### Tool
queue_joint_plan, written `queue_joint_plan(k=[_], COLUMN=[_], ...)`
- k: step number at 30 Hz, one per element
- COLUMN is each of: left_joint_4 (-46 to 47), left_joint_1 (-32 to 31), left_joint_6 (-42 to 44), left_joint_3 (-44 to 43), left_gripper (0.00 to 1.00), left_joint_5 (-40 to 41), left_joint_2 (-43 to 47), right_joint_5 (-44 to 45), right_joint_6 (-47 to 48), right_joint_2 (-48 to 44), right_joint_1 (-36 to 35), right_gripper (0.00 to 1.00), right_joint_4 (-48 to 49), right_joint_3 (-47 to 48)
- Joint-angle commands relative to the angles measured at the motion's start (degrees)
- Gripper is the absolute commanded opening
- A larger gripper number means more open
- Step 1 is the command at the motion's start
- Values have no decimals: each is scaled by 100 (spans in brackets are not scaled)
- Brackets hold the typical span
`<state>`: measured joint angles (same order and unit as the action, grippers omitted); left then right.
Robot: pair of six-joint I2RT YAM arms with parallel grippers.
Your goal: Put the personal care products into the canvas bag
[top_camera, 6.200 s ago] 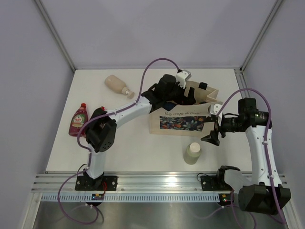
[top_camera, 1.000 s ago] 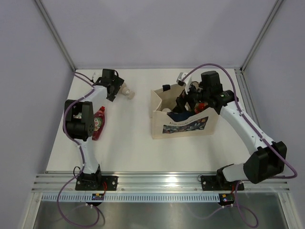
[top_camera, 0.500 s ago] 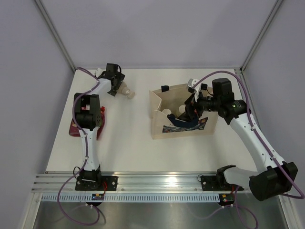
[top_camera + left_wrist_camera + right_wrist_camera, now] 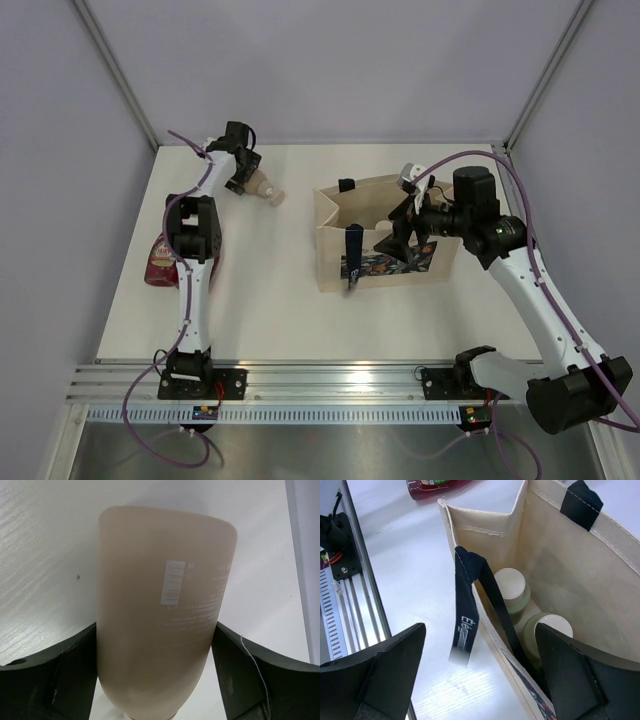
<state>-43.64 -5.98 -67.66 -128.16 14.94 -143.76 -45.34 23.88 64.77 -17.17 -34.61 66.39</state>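
Left arm [image 4: 190, 250] stretched far forward. Left gripper [image 4: 155, 630] low, fingers [image 4: 55, 675] against both sides of the beige pump bottle [image 4: 165, 580]. Right arm [image 4: 530, 290] bent at elbow, wrist turned leftward. Right gripper [image 4: 480, 630] jaws wide apart, nothing between them.

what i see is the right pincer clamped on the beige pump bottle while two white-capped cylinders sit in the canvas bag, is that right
Wrong arm: the left wrist view shows the left pincer clamped on the beige pump bottle. The right pincer hangs open above the canvas bag, where the two white-capped cylinders do sit.
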Motion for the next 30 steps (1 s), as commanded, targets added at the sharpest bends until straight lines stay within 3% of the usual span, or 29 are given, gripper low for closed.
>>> queue_joint_plan(k=[1,3,5,9,16,19,30], left_joint_4=[-760,-455,-68,1213,2789,3247,3713], left_joint_1=[27,35,26,35,35,35,62], left_joint_6=[428,928,1506,2510,3285,3452,3462], left_joint_3=[45,386,851,2535,4902,5501,6303], left_gripper=[47,33,24,1,0,0,0], left_joint_5=[-167,-254,-368,-1009,-2846,-3654,-5157], left_joint_2=[-170,127,470,1455,3019,3503,4295], right_joint_5=[-256,-299,-326,-352,-414,-449,-959], right_joint_6=[-252,-261,-252,-305,-410,-419,-718], right_joint_2=[-219,-272,-299,-351,-334,-290,-149], right_joint_1=[38,56,56,82,170,188,196], right_gripper=[99,99,99,99,100,100,100], right_joint_4=[253,227,192,235,253,227,209], right_joint_3=[322,322,304,181,190,208,-21])
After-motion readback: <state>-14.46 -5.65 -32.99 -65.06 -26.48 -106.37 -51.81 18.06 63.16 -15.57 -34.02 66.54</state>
